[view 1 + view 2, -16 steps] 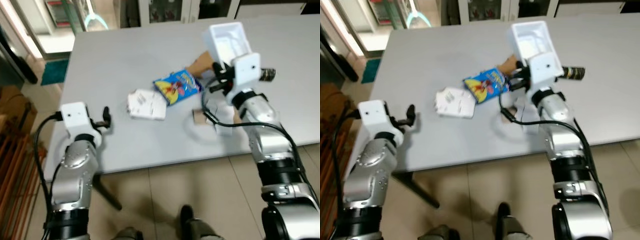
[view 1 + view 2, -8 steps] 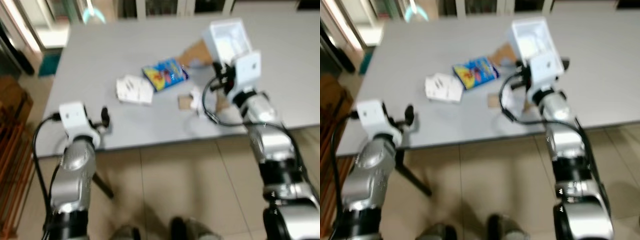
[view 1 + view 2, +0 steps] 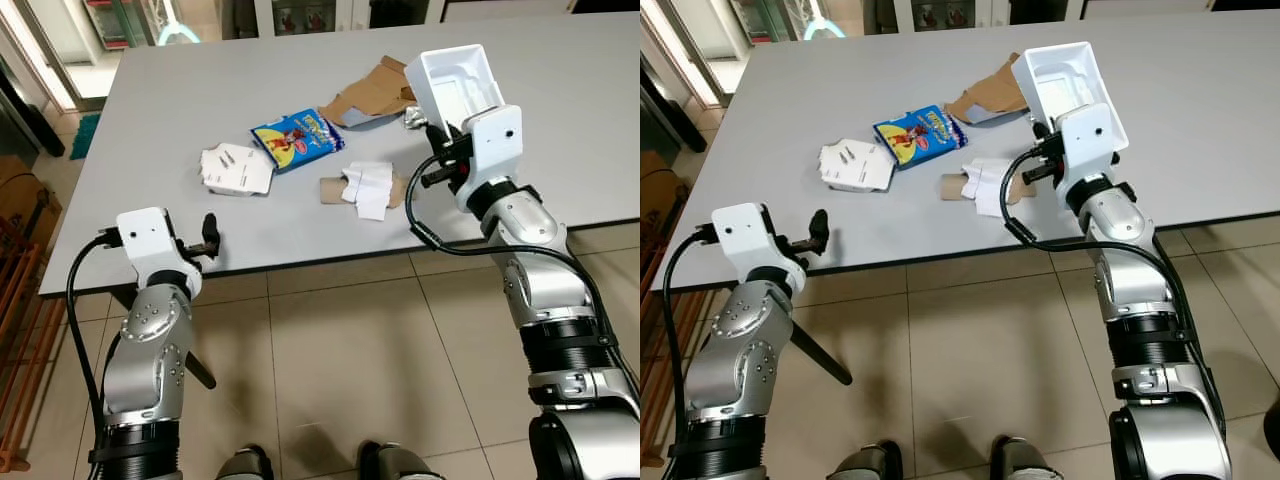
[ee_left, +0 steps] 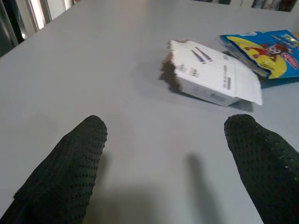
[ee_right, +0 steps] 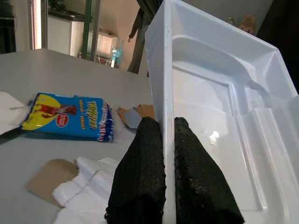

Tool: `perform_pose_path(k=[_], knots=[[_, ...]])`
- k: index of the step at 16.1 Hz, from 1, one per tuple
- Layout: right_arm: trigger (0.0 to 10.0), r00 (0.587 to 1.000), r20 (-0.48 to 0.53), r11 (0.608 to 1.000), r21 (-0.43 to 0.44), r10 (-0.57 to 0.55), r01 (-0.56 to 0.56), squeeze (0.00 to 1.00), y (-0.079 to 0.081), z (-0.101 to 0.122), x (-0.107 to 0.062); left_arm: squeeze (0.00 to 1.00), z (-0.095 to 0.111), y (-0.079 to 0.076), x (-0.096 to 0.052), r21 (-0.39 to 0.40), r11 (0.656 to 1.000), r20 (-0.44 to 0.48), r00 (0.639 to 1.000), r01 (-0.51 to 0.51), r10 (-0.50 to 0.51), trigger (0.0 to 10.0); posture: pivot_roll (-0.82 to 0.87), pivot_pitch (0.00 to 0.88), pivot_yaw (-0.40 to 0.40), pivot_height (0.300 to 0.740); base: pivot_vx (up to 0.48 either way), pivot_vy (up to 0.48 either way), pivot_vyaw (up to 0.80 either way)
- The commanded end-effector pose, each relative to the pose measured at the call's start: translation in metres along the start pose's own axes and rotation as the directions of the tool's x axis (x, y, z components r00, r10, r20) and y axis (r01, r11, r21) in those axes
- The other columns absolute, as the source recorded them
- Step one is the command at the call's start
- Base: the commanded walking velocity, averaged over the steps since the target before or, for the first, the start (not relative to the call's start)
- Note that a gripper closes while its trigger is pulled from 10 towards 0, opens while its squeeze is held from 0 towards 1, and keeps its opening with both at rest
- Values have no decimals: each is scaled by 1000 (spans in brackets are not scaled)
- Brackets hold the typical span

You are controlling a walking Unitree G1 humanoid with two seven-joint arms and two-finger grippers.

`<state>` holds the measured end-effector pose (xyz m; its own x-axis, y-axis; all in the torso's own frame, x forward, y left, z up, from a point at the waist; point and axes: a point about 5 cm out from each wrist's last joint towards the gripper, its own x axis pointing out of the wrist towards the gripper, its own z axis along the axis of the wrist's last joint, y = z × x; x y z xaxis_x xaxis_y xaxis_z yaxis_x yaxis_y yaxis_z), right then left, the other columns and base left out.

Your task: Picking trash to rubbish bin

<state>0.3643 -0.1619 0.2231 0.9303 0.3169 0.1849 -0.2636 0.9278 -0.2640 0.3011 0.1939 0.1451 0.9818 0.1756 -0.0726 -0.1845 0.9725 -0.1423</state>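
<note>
My right gripper (image 3: 437,145) is shut on the rim of a white plastic tray (image 3: 455,85), held tilted above the grey table's (image 3: 170,90) near right part; its fingers (image 5: 140,177) pinch the tray wall (image 5: 210,116). On the table lie a blue snack bag (image 3: 297,137), a torn white carton (image 3: 235,168), crumpled white paper (image 3: 368,188) on a cardboard scrap, and brown cardboard (image 3: 375,95). My left gripper (image 3: 208,238) hovers open over the table's near left edge, with the carton (image 4: 212,79) ahead of its fingers (image 4: 70,163).
A dark table leg (image 3: 200,370) slants to the tiled floor (image 3: 350,370) below my left arm. A reddish rack (image 3: 20,330) stands at the far left. A small foil scrap (image 3: 412,118) lies beside the cardboard. Cabinets stand behind the table.
The whole picture has shifted and sharpened as the camera moved back from the table. The right gripper still holds the tray; the left stays open.
</note>
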Motion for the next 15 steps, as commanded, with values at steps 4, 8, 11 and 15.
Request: perform_pose_path(k=[4, 8, 11, 15], knots=[[10000, 1000, 12, 1000, 3, 17, -18, 0, 4, 3, -2, 0, 4, 10, 1, 11, 999, 6, 999, -35, 35, 10000, -88, 184, 38, 740, 0, 0, 0], [10000, 1000, 0, 1000, 5, 21, -21, 0, 4, 2, -7, 0, 3, 13, 6, -12, 1000, 0, 1000, -20, 20, 10000, -102, 216, 32, 740, 0, 0, 0], [10000, 1000, -19, 1000, -5, 23, -23, 0, 1, 1, -17, 0, 0, 11, 13, -30, 999, 2, 1000, 21, -21, 10000, -139, 255, 28, 740, 0, 0, 0], [10000, 998, -64, 1000, -24, 9, -10, 0, -7, -3, -32, 0, -1, 2, 20, -35, 997, 29, 997, 73, -72, 10000, -181, 301, 15, 740, 0, 0, 0]])
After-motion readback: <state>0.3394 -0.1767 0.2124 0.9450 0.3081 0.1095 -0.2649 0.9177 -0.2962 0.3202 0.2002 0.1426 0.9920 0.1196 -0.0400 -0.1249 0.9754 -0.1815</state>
